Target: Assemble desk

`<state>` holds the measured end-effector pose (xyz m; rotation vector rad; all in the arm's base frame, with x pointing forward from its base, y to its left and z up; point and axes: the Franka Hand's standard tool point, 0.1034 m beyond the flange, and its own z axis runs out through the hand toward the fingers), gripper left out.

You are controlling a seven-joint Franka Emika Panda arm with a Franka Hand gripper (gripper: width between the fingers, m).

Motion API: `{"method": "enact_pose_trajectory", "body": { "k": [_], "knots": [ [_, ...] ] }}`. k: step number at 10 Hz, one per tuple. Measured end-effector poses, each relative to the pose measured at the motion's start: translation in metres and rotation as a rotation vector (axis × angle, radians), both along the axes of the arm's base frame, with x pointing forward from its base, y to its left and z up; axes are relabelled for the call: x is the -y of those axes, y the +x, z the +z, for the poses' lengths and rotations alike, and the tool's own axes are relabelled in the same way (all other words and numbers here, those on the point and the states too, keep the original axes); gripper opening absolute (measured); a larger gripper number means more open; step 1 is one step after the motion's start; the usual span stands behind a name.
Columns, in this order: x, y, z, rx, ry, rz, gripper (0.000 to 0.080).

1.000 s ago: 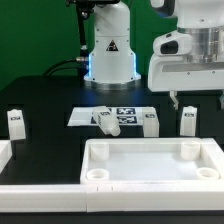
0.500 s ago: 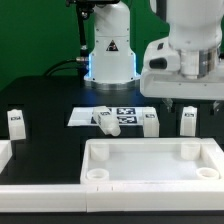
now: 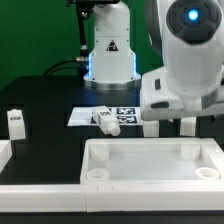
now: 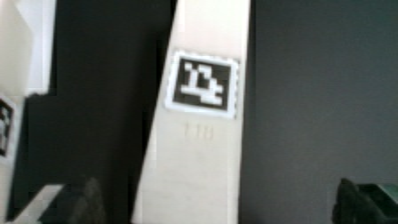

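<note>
Leg pickup looks to be the step in hand.

In the exterior view the tabletop (image 3: 150,152) lies across the lower half of the frame on the black bench (image 3: 40,100). It sits rim up, with round sockets (image 3: 97,172) showing at its corners, and every one that shows is empty. Four loose legs lie behind it:
- The left leg (image 3: 15,122) lies flat at the far left of the frame.
- The tipped leg (image 3: 105,120) lies partly on the marker board (image 3: 82,117) at centre.
- The inner right leg (image 3: 150,126) and outer right leg (image 3: 187,125) lie flat, right of centre.

The arm (image 3: 185,70) fills the upper right. Its white head hangs low over those last two legs and hides their far ends. This view does not settle which of the pair it is aimed at.

In the wrist view the framed leg (image 4: 196,150) runs through the middle, its long white face carrying a black-and-white tag (image 4: 201,83). The pincer (image 4: 205,200) is released and wide. Its dark fingertips (image 4: 45,200) show one on each side of that leg, both apart from it, so nothing is grasped. A neighbouring leg (image 4: 9,125), also tagged, shows just beside it at the frame's edge.

The next move probably calls for a straight descent until the tips bracket the leg's flanks, then a square clench. After that come a lift and a carry to an open socket. The close neighbour leaves little room for one fingertip, so I judge a sideways drift could knock it aside.
</note>
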<state>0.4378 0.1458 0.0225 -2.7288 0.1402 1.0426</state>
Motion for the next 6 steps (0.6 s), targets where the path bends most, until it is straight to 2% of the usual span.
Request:
{"method": "enact_pose_trajectory", "body": {
  "k": [3, 4, 5, 6],
  "knots": [
    [0.002, -0.014, 0.003, -0.251, 0.029, 0.030, 0.0649],
    [0.003, -0.017, -0.001, -0.359, -0.025, -0.009, 0.0649],
    [0.003, -0.014, -0.005, -0.364, -0.032, -0.018, 0.0649],
    [0.002, -0.013, -0.003, -0.360, -0.031, -0.017, 0.0649]
  ]
}}
